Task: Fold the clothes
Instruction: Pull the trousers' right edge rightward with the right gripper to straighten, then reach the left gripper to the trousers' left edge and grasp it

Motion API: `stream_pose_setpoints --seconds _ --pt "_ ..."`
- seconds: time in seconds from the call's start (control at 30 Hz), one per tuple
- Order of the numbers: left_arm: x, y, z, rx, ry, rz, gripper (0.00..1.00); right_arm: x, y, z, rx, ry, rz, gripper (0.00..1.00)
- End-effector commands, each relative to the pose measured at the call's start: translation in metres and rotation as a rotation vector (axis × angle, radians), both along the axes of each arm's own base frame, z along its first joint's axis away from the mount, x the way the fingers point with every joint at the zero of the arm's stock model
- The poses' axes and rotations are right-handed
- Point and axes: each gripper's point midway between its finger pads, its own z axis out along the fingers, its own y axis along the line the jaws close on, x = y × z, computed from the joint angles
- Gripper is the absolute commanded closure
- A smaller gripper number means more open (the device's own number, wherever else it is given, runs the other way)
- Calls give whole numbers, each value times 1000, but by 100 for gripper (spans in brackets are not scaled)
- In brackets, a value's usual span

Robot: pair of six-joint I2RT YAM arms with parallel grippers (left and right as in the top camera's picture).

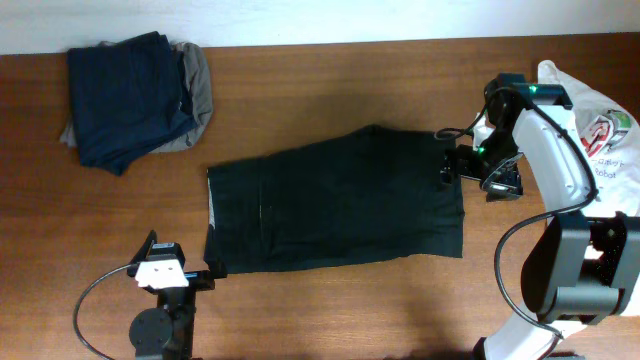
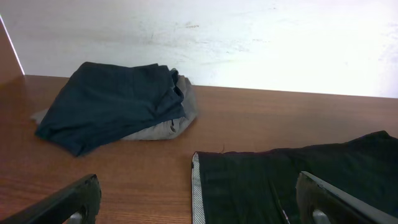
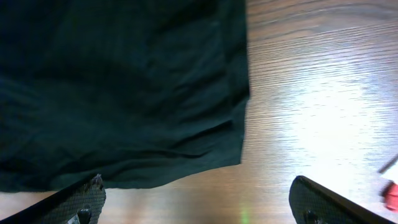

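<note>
1. One wooden table [image 1: 330,310] carries everything (a white wall stands behind it in the left wrist view).
2. One black garment [image 1: 335,200] lies spread flat near the table's middle. Its long side runs left to right, and a pale strip [image 2: 196,186] lines its left edge.
3. One white-shelled right arm [image 1: 560,170] comes in from the right side of the table and bends toward the garment's right edge.
4. One pile [image 1: 130,100] sits in the far left corner, well apart from the garment. It is a folded navy piece on top of a grey one (the grey shows only at the rim).
5. One white cloth [image 1: 600,130] with a printed badge lies at the table's right edge, partly under the right arm.
6. One left gripper [image 2: 198,199] hangs by the garment's near left corner. Its jaws are spread wide with nothing gripped. The pale strip shows between its fingers [image 2: 81,199]; whether they touch the cloth cannot be told.
7. One right gripper [image 3: 199,196] hangs over the garment's right edge. Its jaws are also spread wide and hold nothing, and a corner of the garment lies below them.
</note>
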Motion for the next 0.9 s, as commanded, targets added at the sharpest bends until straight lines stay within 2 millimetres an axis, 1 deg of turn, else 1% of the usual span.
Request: stream_pose_setpoints --seconds 0.0,0.1,0.23,0.3,0.33,0.4,0.43,0.47,0.53,0.6,0.67,0.7,0.77,0.83,0.87 --pt "0 0 -2 16 0 2 1 7 11 20 71 -62 -19 2" --pt "0 0 -1 17 0 2 1 3 11 37 67 -109 -17 2" --pt "0 0 -1 16 0 2 1 -3 12 67 60 -201 -13 2" --pt "0 0 2 16 -15 -3 1 -6 11 85 50 -265 -11 1" --pt "0 -9 2 12 -14 -53 1 -3 9 95 32 -317 -10 2" --pt "0 -16 3 8 -19 -93 1 3 4 100 3 -363 -10 1" --pt "-1 -28 11 -25 -48 -159 1 6 1 100 -13 -376 -11 2" --pt "-3 -43 23 -47 -94 -249 1 7 0 100 -17 -377 -11 2" --pt "-17 -78 51 -32 -209 -470 1 7 0 99 -17 -373 -11 2" --pt "-30 -96 72 -37 -286 -588 1 7 0 98 -16 -370 -11 2" --pt "-33 -94 86 -110 -295 -582 1 7 0 98 -16 -370 -11 2" --pt "-34 -94 91 -115 -302 -584 1 7 0 98 -16 -370 -11 2" --pt "-37 -93 111 -114 -304 -580 1 7 0 98 -16 -370 -11 2" --pt "-32 -87 128 -114 -266 -536 1 7 0 98 -16 -370 -11 2" --pt "-29 -86 133 -91 -237 -520 1 7 0 98 -16 -370 -11 2"
